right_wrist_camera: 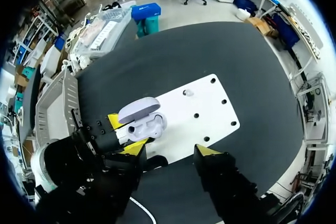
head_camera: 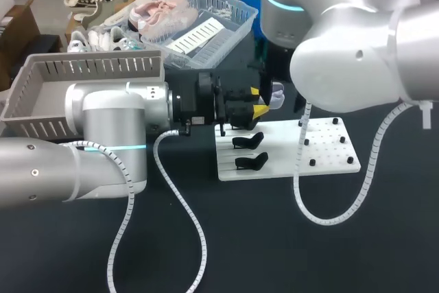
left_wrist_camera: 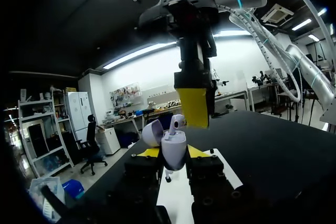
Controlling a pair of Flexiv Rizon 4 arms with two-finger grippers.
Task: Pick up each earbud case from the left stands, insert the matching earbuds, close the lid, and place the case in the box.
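A lavender earbud case with its lid open sits upright between the yellow tips of my left gripper, which is shut on it. One earbud sticks up out of the case. A yellow finger of my right arm hangs just above the case. In the right wrist view, the right gripper stands open over the case, fingers wide apart and not touching it. A loose earbud lies on the white board. The head view shows the left gripper holding the case above the board's far left edge; the right gripper is hidden behind its arm.
Three black stands stand on the left part of the white board, with black pegs on its right part. A grey slotted box sits at the left. A clear basket lies behind.
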